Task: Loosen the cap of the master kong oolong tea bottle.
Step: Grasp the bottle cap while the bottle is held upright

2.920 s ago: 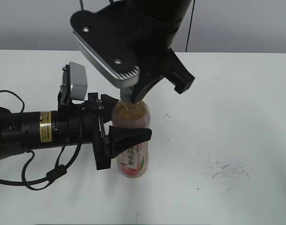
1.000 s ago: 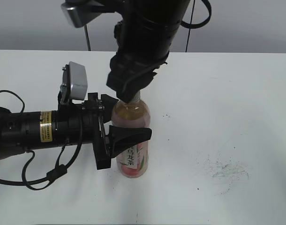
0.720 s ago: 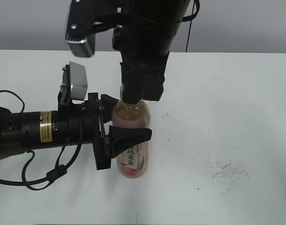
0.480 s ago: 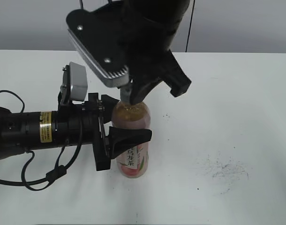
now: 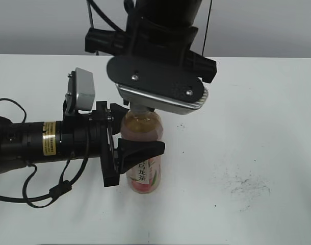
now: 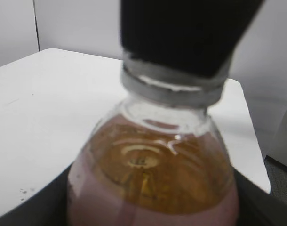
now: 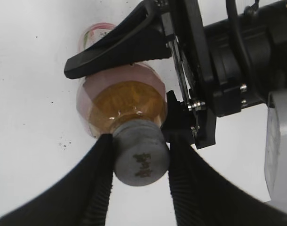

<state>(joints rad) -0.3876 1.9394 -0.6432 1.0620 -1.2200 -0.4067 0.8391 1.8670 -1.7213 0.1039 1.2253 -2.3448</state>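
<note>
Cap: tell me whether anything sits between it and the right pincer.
Nothing visible does. The right pincer is already shut on the cap, a finger pressed to each side. Below, the left pincer clamps the oolong tea bottle around its body.

The master kong oolong tea bottle (image 5: 143, 153) stands upright on the table (image 5: 257, 127). The left gripper (image 5: 126, 137) reaches it from the left, around its body. The right gripper (image 7: 139, 157) is above it, around the cap (image 7: 141, 160).
</note>
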